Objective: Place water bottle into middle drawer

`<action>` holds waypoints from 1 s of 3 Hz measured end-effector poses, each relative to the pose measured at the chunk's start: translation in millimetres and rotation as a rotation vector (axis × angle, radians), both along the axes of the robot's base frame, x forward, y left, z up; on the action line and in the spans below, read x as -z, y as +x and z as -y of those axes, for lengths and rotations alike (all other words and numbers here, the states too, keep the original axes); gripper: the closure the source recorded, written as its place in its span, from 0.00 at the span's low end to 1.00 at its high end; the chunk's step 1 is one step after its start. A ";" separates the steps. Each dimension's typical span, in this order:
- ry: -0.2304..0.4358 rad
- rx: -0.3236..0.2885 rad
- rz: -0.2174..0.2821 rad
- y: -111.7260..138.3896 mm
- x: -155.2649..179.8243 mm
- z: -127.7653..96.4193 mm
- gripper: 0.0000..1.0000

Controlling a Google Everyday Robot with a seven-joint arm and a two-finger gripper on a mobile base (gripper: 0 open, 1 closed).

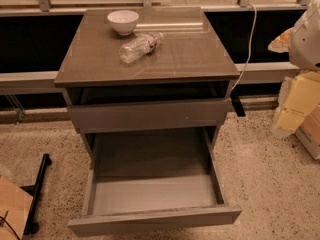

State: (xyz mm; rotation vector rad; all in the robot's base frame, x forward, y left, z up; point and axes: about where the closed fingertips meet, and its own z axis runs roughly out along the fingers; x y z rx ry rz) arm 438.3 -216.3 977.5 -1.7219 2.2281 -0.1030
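Water bottle (141, 46), clear crinkled plastic with a label band, lies on its side on the glossy grey-brown surface (190, 59), at 5 o'clock of a round white bowl (123, 21). Middle drawer (155, 194) pulled out at 6 o'clock: shallow, thin-walled, pale floor. End effector (306, 34), a pale rounded bulk at the 3 o'clock edge; its state cannot be told.

A: where's everything sitting?
B: water bottle (140, 46) on its side on the cabinet top (192, 56), bowl (122, 20) just behind it. middle drawer (155, 220) pulled out in front, below. gripper (307, 34) off at the right edge, well apart from all that.
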 end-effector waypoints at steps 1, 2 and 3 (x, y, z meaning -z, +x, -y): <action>0.000 0.000 0.000 0.0 0.0 0.0 0.00; 0.034 0.013 0.006 9.7 2.8 -10.9 0.00; 0.109 0.033 0.013 27.9 10.1 -35.0 0.00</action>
